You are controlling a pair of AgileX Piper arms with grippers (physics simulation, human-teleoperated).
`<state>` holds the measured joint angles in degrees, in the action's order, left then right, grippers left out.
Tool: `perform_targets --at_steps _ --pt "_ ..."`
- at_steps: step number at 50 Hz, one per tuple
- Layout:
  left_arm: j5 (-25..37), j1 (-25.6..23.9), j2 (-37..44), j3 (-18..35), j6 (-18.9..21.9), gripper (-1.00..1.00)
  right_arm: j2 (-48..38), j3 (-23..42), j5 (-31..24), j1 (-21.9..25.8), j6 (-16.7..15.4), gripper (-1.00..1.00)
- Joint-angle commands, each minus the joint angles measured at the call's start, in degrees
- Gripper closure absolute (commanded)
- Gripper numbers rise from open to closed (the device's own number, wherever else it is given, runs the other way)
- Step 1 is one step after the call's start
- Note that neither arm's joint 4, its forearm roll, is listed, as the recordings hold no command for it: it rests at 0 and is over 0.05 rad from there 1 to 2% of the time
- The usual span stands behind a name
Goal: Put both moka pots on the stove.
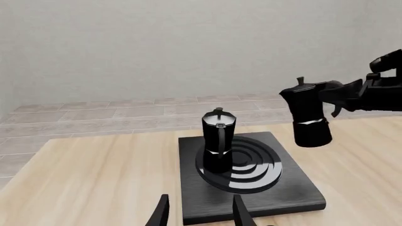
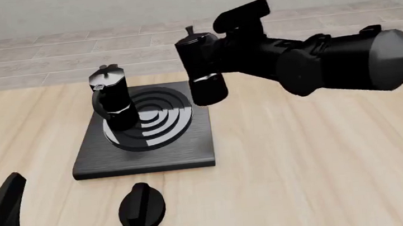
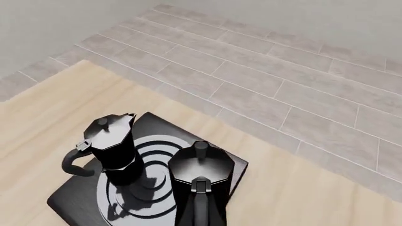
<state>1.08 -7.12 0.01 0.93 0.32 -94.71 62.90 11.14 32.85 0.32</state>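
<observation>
Right pincer (image 2: 226, 45) holds an unlabelled moka pot (image 2: 203, 70) above the stove (image 2: 145, 152).

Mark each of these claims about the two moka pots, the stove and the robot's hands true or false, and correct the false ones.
1. One moka pot stands on the stove. True.
2. The second moka pot rests on the table. False: the right hand holds it in the air by its handle, beside the stove's right edge.
3. The left hand grips a pot. False: it is open and empty, low at the table's near left.
4. A black oval knob lies on the table in front of the stove. True.
5. Both pots are on the burner rings. False: only one is.
</observation>
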Motion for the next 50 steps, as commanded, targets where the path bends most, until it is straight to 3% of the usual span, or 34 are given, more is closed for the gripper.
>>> perform_targets --at_steps 1,50 --pt "0.0 0.0 0.0 0.0 0.0 -1.0 -4.7 7.1 0.5 2.3 0.3 1.0" --pt "0.0 0.0 0.0 0.0 0.0 -1.0 -21.4 27.0 -1.6 4.5 2.0 1.0"
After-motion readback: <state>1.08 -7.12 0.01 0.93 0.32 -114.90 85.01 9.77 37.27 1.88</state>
